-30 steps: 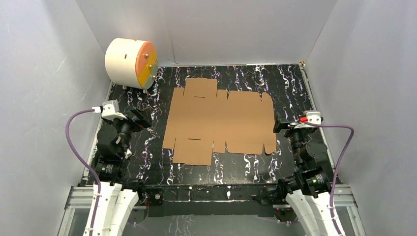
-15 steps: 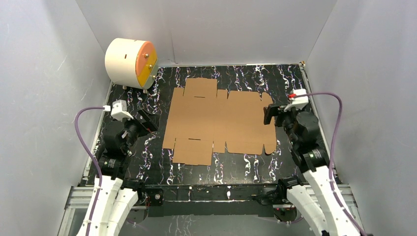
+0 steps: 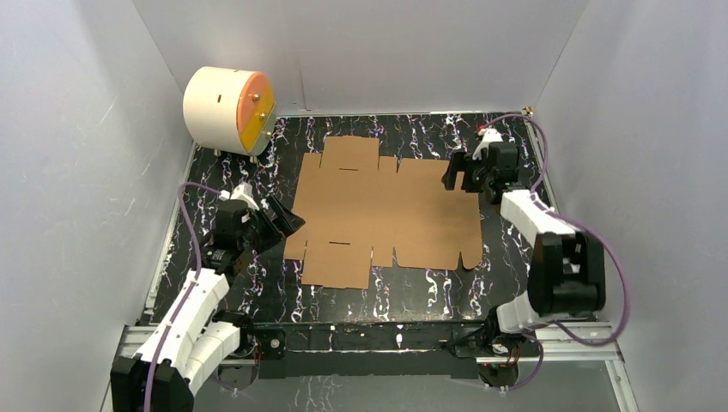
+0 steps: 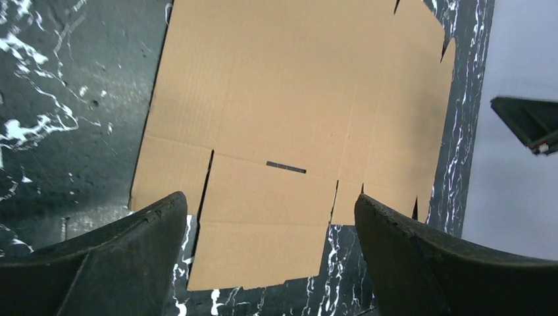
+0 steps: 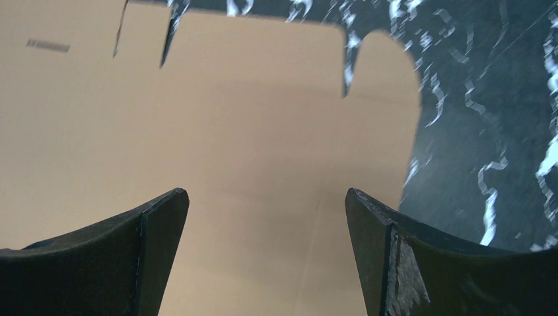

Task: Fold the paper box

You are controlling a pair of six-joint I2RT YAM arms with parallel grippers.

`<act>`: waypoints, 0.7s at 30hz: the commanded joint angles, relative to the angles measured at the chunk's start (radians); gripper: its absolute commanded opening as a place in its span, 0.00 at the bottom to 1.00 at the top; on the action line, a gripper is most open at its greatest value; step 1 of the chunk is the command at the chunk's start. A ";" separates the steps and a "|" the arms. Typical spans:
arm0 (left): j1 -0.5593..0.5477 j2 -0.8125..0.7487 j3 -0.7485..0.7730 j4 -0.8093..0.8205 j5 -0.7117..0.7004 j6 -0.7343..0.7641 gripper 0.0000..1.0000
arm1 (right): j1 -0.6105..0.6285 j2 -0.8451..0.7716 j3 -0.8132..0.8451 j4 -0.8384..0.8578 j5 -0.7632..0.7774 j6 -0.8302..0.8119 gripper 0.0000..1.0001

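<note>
The paper box (image 3: 382, 215) lies as a flat brown die-cut cardboard sheet with flaps and slits in the middle of the black marbled table. My left gripper (image 3: 288, 221) hovers at the sheet's left edge, open and empty. In the left wrist view, the sheet (image 4: 289, 112) spreads out ahead of the left gripper (image 4: 270, 201), and a near flap lies between its fingers. My right gripper (image 3: 455, 176) is over the sheet's far right corner, also open. The right wrist view shows the cardboard (image 5: 197, 131) under the right gripper (image 5: 264, 192), with nothing held.
A cream cylinder with an orange face (image 3: 227, 109) stands at the back left corner. Grey walls close in the table (image 3: 403, 296) on three sides. A purple cable (image 3: 601, 257) loops off the right arm.
Both arms have swung in from the table's sides toward the sheet. The left went right to its left edge. The right reached far forward to its far right corner.
</note>
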 commanded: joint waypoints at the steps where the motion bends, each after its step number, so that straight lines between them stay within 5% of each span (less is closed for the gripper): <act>1: -0.031 0.025 -0.011 0.020 0.035 -0.063 0.94 | -0.091 0.146 0.149 0.155 -0.122 0.020 0.99; 13: -0.119 0.243 -0.001 0.072 -0.014 -0.089 0.94 | -0.161 0.622 0.604 0.082 -0.249 -0.010 0.99; 21: -0.122 0.351 0.032 0.075 -0.035 -0.075 0.94 | -0.161 0.746 0.682 0.019 -0.282 -0.032 0.99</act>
